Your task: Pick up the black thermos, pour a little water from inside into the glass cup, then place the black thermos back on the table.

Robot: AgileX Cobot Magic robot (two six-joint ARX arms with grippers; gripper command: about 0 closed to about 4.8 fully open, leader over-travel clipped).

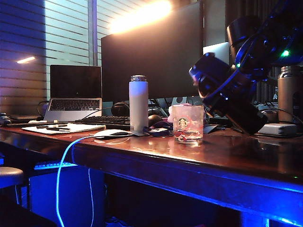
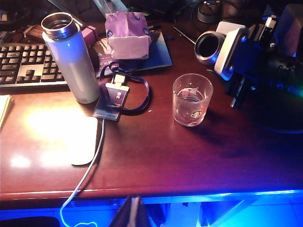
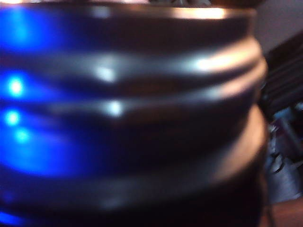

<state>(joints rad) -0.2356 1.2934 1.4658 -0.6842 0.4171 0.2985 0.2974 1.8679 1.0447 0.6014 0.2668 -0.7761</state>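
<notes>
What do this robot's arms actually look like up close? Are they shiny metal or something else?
Mostly dark, not shiny. The right arm is black with rounded joints, a black cable looped along it and a small green light near the top. Its right gripper has a pale, boxy part. Of the left gripper only dark, pointed tips show.

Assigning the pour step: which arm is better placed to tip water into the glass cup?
Right. Its gripper holds the tall matte black thermos, tilted with its silvery mouth toward the short clear glass cup. The left gripper hangs back at the reddish-brown wooden table's front edge, holding nothing.
</notes>
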